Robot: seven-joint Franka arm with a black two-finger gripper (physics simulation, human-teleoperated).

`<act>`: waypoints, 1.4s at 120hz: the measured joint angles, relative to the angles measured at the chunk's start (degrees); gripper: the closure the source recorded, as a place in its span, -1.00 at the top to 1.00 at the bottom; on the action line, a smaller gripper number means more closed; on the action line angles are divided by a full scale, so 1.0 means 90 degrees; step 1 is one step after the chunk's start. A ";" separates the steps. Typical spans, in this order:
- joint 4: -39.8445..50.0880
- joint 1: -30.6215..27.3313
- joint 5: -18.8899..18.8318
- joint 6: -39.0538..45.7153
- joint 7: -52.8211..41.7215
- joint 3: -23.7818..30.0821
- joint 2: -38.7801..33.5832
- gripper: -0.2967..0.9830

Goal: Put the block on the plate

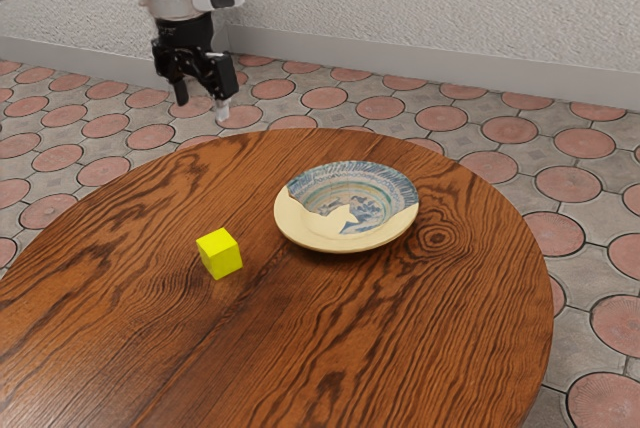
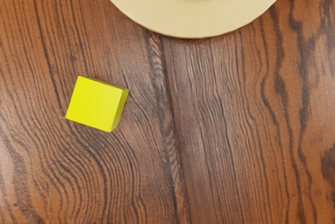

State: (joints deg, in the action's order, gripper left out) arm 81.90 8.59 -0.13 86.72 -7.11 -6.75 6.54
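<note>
High above the table, toward the exterior view's upper left, my gripper (image 1: 201, 108) hangs with its two fingers apart and nothing between them. A yellow block (image 1: 220, 254) rests on the wooden tabletop, below the hand's height and apart from it. Beside the block, toward the exterior view's right, lies a round plate (image 1: 345, 240) with a cream rim and a blue patterned part. The wrist view has the block (image 2: 96, 103) on bare wood, separated by a gap from the cream edge of the plate (image 2: 193, 22).
The round brown table (image 1: 400, 348) has a curved edge, with a floor of reddish round tiles beyond it. A pale wall (image 1: 430, 8) stands behind. Dark grain lines run across the wood.
</note>
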 joint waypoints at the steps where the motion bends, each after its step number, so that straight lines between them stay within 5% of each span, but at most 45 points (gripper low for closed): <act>1: 0.0001 0.0008 0.0003 0.0003 0.0023 -0.0002 0.0002 0.54; 25: -0.0143 0.0112 0.0015 -0.0071 0.0483 -0.0120 0.0201 0.53; 41: -0.0600 0.0075 0.0107 -0.0158 0.0340 -0.0851 0.0796 0.53; 74: -0.1452 0.0053 0.0977 0.0109 -0.1064 -0.2206 0.2298 0.54; 114: -0.1469 0.0155 0.1891 0.0906 -0.2819 -0.2212 0.3166 0.53; 145: -0.1398 0.0505 0.2069 0.1299 -0.3685 -0.2194 0.3421 0.53; 168: -0.0329 0.0566 0.2181 0.1689 -0.4165 -0.2227 0.3067 0.53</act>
State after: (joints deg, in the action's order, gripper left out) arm 78.93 13.69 19.50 101.92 -44.59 -26.79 34.14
